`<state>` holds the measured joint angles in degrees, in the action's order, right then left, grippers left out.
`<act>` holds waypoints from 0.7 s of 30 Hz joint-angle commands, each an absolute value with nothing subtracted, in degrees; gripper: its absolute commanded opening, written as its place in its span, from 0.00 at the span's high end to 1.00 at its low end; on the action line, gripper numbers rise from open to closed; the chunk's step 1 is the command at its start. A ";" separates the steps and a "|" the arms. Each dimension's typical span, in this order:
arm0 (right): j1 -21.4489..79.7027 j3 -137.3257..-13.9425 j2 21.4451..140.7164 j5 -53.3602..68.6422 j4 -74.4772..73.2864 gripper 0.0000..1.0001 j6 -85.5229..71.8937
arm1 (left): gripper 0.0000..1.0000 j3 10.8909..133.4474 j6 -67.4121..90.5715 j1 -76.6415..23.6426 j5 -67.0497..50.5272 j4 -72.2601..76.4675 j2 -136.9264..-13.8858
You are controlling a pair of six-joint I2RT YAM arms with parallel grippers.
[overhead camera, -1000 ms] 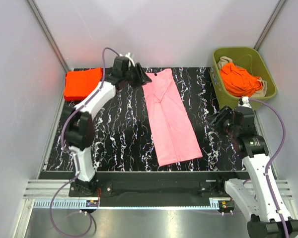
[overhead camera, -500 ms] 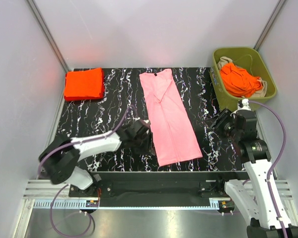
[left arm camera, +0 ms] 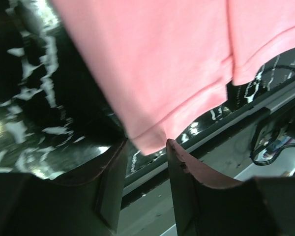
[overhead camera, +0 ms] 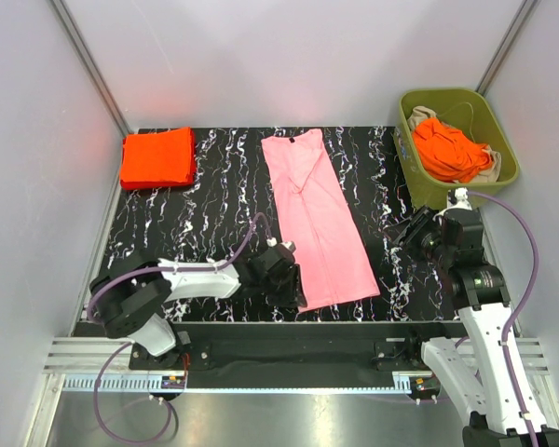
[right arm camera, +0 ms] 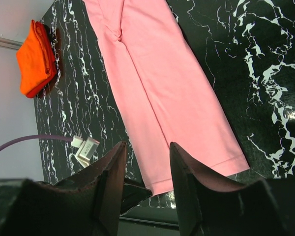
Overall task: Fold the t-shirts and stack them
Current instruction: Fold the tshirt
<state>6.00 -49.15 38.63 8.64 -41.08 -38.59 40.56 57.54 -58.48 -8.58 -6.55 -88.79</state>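
Where the shirt is: the pink t-shirt (overhead camera: 319, 219) lies flat on the table (overhead camera: 214, 214) as a long narrow strip, collar at the far end, hem toward the arms.
Left side: the left fingers (left arm camera: 110, 182) are spread apart right at the near-left hem corner. In the wrist view the corner sits in the gap between them, nothing pinched yet.
Right side: the right fingers (right arm camera: 110, 182) are also spread and empty, hanging over bare table just right of the strip, near the olive bin (overhead camera: 503, 140).
Step in hand, I'd say: grabbing the hem end so the strip can be folded up toward the collar.
How to do it well: get the lower finger under all the layers at that corner, not just the top one, or the strip will peel open on the lift.
Also: the right side probably wants the other hem corner, so both ends rise level and the fold line stays square.
Watch out: the hem is close to the table's near edge, so go in low and shallow.
Rest of the pile: one folded orange-red t-shirt (overhead camera: 156, 157) waits at the far left corner, and more orange-red shirts (overhead camera: 447, 149) are still bunched in the bin.
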 commanded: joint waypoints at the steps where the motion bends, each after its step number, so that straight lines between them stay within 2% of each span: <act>1: 6.24 -50.63 38.14 8.79 -41.40 0.52 -37.88 | 0.57 42.27 58.45 -59.67 -8.17 -4.48 -91.84; 12: 6.24 -49.92 38.76 8.52 -41.22 0.52 -38.49 | 0.74 39.73 59.06 -60.73 -4.57 -8.79 -88.34; 15: 6.24 -49.05 38.94 8.79 -40.96 0.52 -38.58 | 0.81 38.32 59.33 -60.82 -4.48 -9.14 -87.63; 19: 6.24 -47.90 38.76 9.14 -40.69 0.52 -38.94 | 0.97 38.49 58.19 -60.82 -4.92 -9.49 -87.63; 21: 6.24 -47.29 38.85 9.40 -40.69 0.52 -38.94 | 1.00 38.93 57.57 -60.82 -4.40 -10.89 -87.45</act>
<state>6.00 -48.05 38.89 8.62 -41.80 -38.87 39.29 59.53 -60.42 -6.74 -6.87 -88.31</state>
